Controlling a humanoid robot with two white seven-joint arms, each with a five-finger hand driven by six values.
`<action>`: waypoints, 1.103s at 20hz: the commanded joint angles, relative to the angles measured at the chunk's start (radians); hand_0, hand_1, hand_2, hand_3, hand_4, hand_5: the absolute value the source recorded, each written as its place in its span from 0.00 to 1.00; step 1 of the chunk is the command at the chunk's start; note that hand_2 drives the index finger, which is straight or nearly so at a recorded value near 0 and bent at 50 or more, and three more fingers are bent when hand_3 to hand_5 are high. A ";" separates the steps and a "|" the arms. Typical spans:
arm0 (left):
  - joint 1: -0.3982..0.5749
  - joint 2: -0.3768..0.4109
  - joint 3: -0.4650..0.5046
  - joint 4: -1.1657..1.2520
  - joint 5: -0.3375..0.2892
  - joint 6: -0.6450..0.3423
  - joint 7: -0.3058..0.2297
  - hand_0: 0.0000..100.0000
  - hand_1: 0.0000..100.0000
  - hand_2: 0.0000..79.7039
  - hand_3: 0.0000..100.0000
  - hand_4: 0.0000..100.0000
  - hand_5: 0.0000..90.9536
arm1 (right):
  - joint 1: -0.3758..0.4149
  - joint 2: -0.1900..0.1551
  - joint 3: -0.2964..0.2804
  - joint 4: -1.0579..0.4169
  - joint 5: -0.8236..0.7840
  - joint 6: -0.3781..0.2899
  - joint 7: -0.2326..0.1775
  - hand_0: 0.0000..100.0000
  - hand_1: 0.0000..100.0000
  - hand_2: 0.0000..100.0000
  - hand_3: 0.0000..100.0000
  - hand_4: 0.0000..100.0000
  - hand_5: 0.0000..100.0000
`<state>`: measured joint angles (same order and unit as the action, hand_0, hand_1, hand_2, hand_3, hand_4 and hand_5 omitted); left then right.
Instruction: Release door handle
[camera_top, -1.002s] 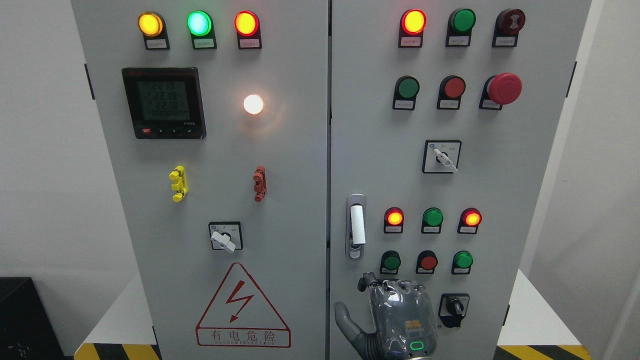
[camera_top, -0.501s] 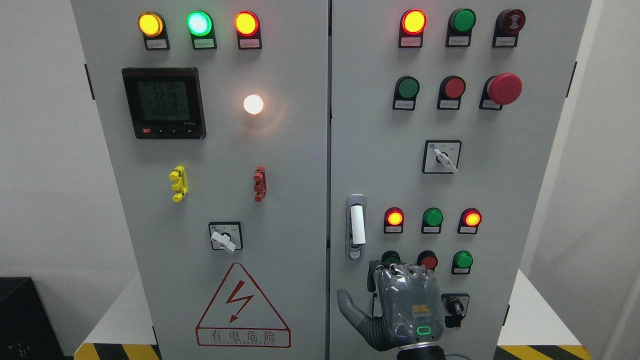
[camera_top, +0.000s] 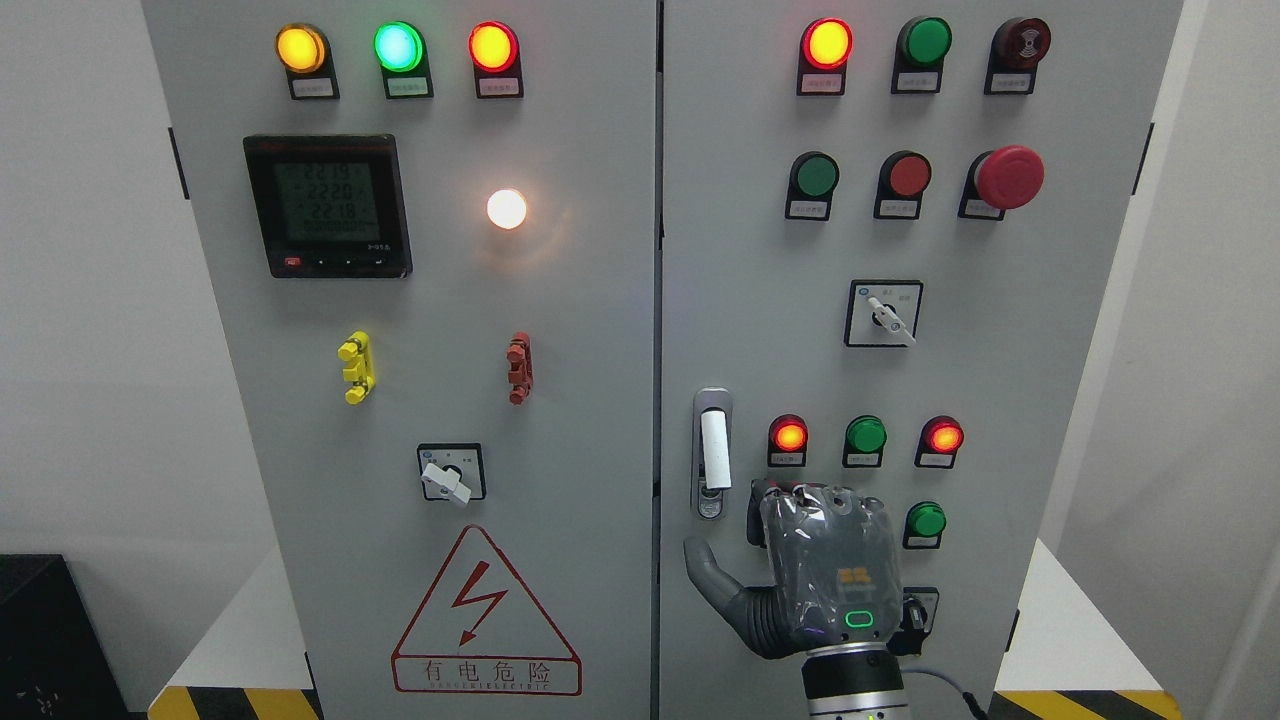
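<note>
Rising from bottom edge right of middle, right hand (camera_top: 815, 580) shows its back to camera, thumb spread to left, fingers curled toward panel, gripping nothing. Door handle (camera_top: 713, 452), white lever in grey recess, sits on right cabinet door (camera_top: 760, 300) near left edge, just up-left of hand, apart from it. Meter (camera_top: 327, 205) on left door reads 2219, 2220, 2218. Warning triangle (camera_top: 486, 615) carries 有电危险.
</note>
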<state>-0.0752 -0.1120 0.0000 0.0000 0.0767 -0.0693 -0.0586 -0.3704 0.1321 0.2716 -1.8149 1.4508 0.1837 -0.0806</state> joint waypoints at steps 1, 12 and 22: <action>0.000 0.000 -0.021 -0.020 0.000 0.000 0.000 0.00 0.00 0.03 0.10 0.01 0.00 | -0.038 0.001 -0.005 -0.001 0.002 0.002 0.005 0.14 0.42 0.76 1.00 0.99 0.94; 0.000 0.000 -0.021 -0.020 0.000 0.000 0.000 0.00 0.00 0.03 0.09 0.01 0.00 | -0.081 0.003 -0.006 0.035 0.000 0.010 0.018 0.14 0.42 0.77 1.00 0.99 0.94; 0.000 0.000 -0.021 -0.020 0.000 0.000 0.000 0.00 0.00 0.03 0.09 0.01 0.00 | -0.088 0.003 -0.008 0.057 -0.004 0.020 0.016 0.13 0.41 0.77 1.00 0.99 0.94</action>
<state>-0.0752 -0.1120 0.0000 0.0000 0.0767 -0.0693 -0.0586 -0.4525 0.1345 0.2660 -1.7813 1.4484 0.2037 -0.0631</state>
